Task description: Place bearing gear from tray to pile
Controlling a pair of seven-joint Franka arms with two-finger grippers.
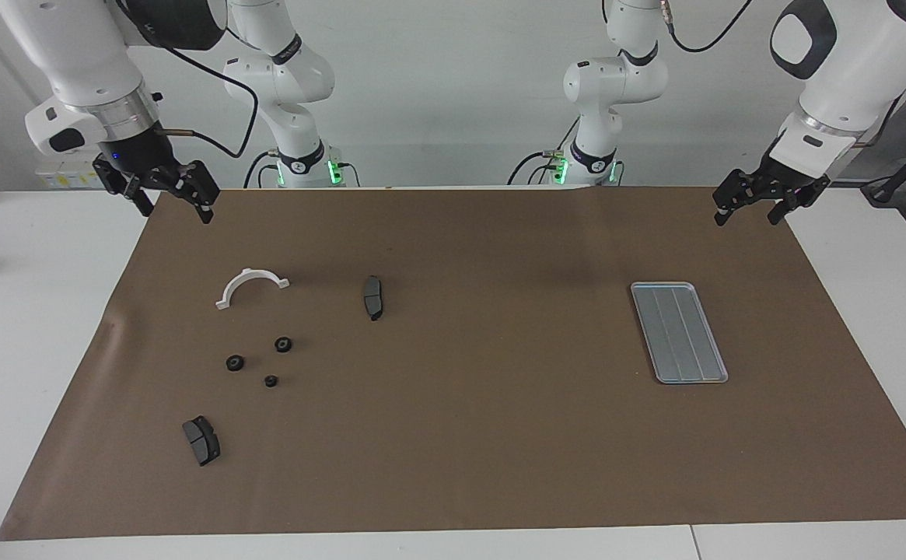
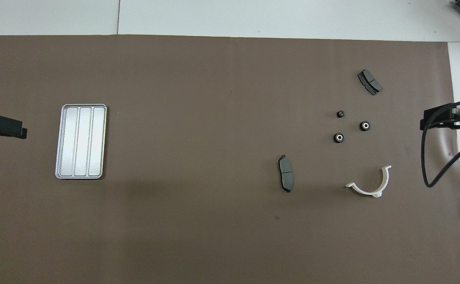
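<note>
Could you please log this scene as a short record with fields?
tray: flat silver-grey metal tray, nothing in it, toward the left arm's end
pile: three small black ring gears, toward the right arm's end
left gripper: open, holding nothing, over the brown mat's side edge
right gripper: open, holding nothing, over the mat's edge

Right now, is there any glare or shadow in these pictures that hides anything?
Overhead view: the tray shines bright, grooves still readable; a broad soft shadow darkens the brown mat toward the robots, hiding nothing. Facing view: even light, the gears and the tray show plainly.
</note>
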